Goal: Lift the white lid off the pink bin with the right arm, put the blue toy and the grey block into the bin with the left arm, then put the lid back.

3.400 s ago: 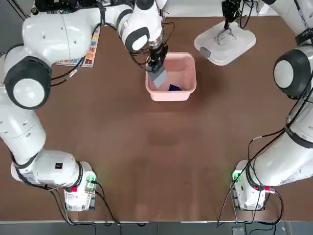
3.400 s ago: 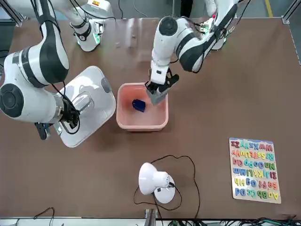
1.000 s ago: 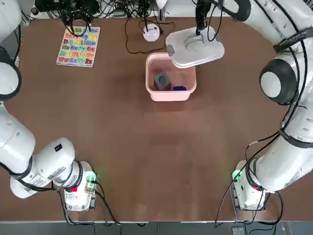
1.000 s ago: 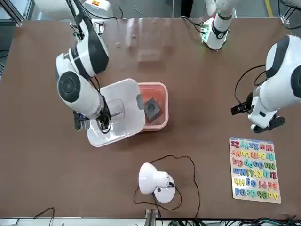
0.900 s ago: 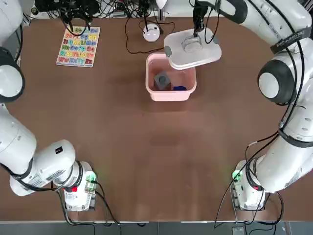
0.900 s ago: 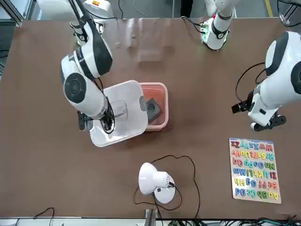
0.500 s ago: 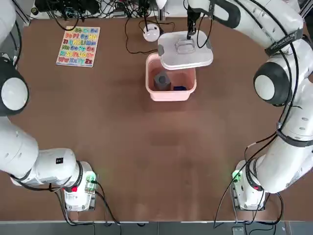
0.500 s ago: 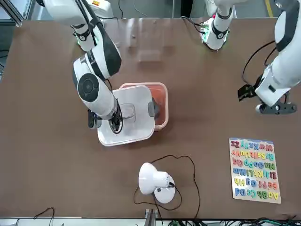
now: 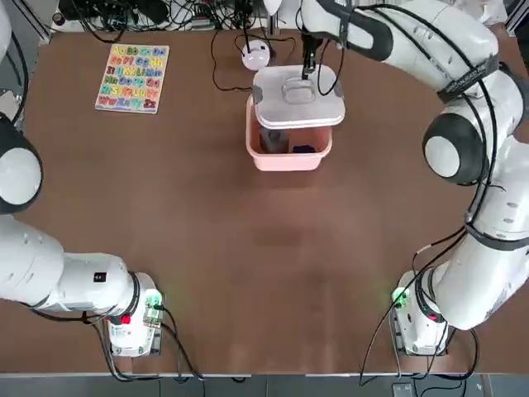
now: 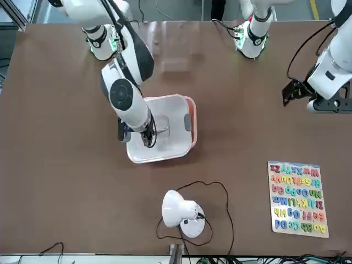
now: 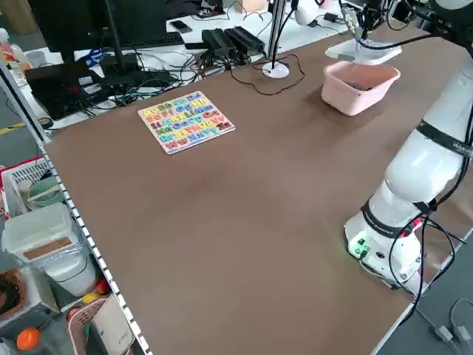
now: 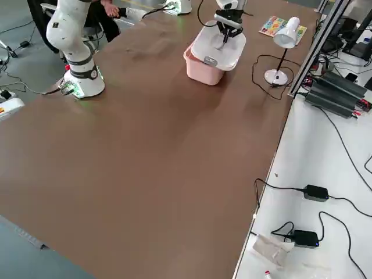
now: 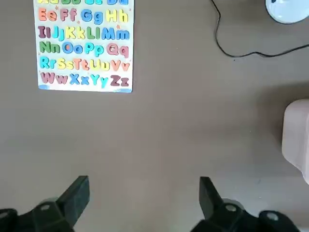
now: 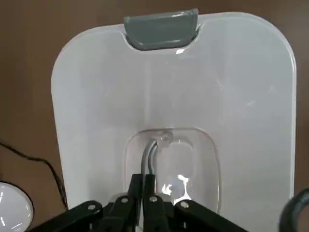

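White lid (image 9: 298, 103): smooth plastic, rounded-square, clear recessed handle (image 14: 193, 159) clenched in R gripper (image 14: 149, 178); above pink bin (image 9: 287, 163), nr tabletop's (image 9: 248, 265) far edge. Grey clip (image 10: 187, 122) pointing twd L edge; no clear long axis. Dull grey block (image 9: 274, 141) + blue toy (image 9: 304, 150) inside bin. L gripper (image 13: 144, 180) released, wide apart, above tabletop's L side. Alphabet board (image 9: 132, 78) nr far L corner, reading "Ee", "Ff", "Zz".
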Robot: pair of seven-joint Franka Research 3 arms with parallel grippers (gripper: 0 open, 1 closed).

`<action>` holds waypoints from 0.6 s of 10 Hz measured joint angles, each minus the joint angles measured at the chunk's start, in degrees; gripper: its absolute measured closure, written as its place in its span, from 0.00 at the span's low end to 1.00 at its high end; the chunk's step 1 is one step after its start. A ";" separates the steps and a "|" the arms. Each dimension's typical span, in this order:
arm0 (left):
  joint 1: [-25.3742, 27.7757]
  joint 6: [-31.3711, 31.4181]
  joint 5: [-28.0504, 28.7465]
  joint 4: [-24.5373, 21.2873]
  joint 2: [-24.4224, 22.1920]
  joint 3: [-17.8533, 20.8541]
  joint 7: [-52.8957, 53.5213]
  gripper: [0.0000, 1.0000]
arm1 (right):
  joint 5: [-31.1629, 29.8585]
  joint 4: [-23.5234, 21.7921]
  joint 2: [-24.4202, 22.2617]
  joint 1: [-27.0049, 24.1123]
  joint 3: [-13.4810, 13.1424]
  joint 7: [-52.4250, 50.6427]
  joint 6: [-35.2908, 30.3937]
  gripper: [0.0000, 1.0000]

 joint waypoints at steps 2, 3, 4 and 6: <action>0.55 0.03 -2.32 0.25 -0.02 0.37 -0.06 0.00 | 0.00 -1.05 0.10 1.60 0.02 0.85 0.13 0.95; 1.41 -0.02 -3.00 0.38 -0.10 0.41 -0.04 0.00 | 0.00 -1.89 0.13 2.50 0.02 1.52 0.57 0.95; 2.59 -0.70 -3.49 0.76 -0.29 0.45 -0.04 0.00 | 0.00 -2.75 0.22 3.13 0.02 2.23 1.16 0.95; 4.12 -3.24 -3.62 2.72 -0.72 0.91 -0.09 0.00 | -0.03 -3.57 0.27 3.71 0.01 5.08 2.41 0.95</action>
